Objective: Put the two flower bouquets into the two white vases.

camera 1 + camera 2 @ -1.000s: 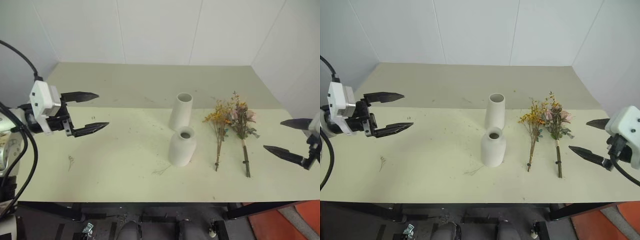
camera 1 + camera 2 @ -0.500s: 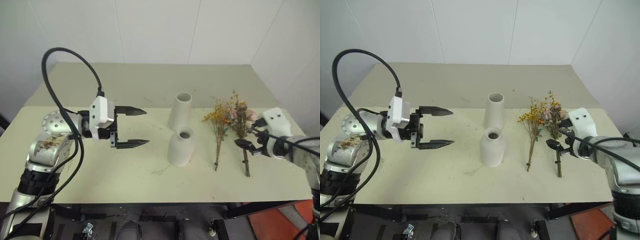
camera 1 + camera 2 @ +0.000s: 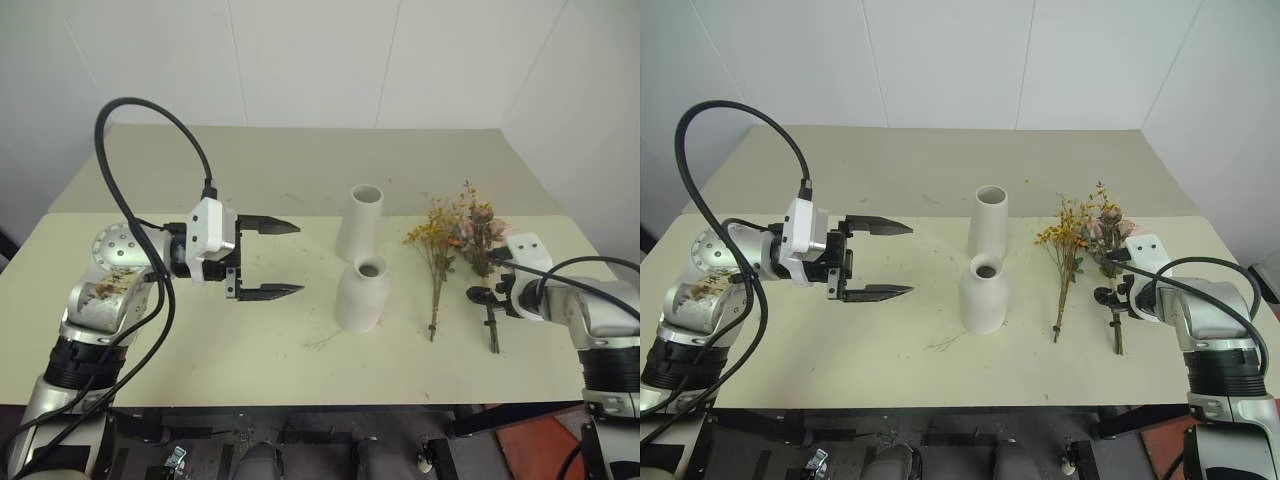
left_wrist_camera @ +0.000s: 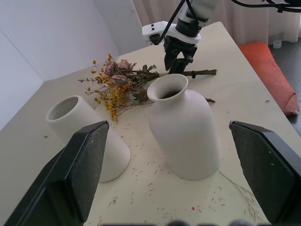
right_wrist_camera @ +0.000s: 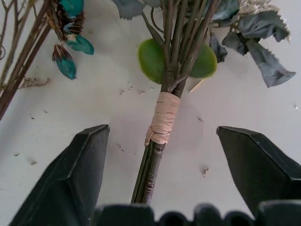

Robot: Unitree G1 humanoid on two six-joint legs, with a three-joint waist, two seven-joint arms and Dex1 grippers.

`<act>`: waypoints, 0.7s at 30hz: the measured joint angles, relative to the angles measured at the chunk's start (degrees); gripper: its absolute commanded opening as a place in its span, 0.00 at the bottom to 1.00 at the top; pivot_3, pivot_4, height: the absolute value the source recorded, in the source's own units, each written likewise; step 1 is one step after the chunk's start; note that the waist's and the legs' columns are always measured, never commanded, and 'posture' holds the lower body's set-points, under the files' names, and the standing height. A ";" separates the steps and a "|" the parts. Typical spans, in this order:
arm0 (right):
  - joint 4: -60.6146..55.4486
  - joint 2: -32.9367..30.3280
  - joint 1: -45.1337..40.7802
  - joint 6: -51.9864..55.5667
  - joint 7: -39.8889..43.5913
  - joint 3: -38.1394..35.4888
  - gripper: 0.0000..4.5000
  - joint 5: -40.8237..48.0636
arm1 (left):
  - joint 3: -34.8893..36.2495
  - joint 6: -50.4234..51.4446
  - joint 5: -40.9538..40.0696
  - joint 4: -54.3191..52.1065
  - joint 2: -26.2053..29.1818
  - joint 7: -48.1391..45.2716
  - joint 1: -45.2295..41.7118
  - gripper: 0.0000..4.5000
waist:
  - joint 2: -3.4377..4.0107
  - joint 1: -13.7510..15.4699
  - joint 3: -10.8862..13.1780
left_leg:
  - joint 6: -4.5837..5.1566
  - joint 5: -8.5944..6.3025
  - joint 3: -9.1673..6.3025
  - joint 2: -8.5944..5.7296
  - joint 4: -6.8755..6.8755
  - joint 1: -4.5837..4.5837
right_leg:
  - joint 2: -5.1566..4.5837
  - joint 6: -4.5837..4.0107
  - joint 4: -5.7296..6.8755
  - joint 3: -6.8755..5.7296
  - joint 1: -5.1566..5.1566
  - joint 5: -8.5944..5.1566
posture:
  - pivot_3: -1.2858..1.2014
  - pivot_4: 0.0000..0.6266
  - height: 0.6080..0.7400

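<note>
Since a second ago the right claw [image 5: 160, 207] has dropped over the pink bouquet [image 3: 483, 240], which lies flat on the counter [image 3: 200, 340] beside the yellow bouquet [image 3: 436, 235]; its jaws straddle the taped stem, gripping nothing. Light, brittle stems: best pinched at the tape wrap. Left claw [image 3: 282, 259] hovers open, empty, near the vases [image 3: 360, 270].

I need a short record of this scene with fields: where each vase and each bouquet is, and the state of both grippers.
tall vase: upright, behind short vase
short vase: upright, empty
yellow bouquet: lying on table, right of vases
pink bouquet: lying flat, rightmost
right gripper: open, fingers astride pink bouquet's stems
left gripper: open, empty, left of vases
</note>
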 measured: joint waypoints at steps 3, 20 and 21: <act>3.92 0.22 -2.52 -2.56 0.19 0.68 0.50 -1.18 | 0.04 -0.02 0.05 -0.10 -0.03 0.14 0.21 1.00 | 0.00 -0.07 0.00 | 0.00 0.00 0.00 0.00 -0.01 0.01 | 0.01 0.00 0.00 0.00 -0.01 0.00 | 0.52 0.24 1.00; 9.58 3.63 -5.99 -13.11 -4.85 0.04 0.05 -5.98 | 0.54 -0.20 1.07 -0.50 0.63 0.81 2.35 1.00 | 0.01 -0.09 0.00 | 0.00 0.00 0.01 0.00 -0.02 0.00 | 0.00 0.00 0.00 0.01 -0.02 0.00 | 0.52 0.24 1.00; 9.58 4.97 -6.45 -17.45 -7.99 -1.04 0.05 -7.16 | 0.67 -0.30 1.15 -0.39 0.69 0.86 2.35 1.00 | 0.02 -0.27 0.01 | 0.00 0.00 0.02 0.00 -0.03 -0.01 | 0.00 0.00 0.01 0.02 -0.05 0.00 | 0.52 0.24 1.00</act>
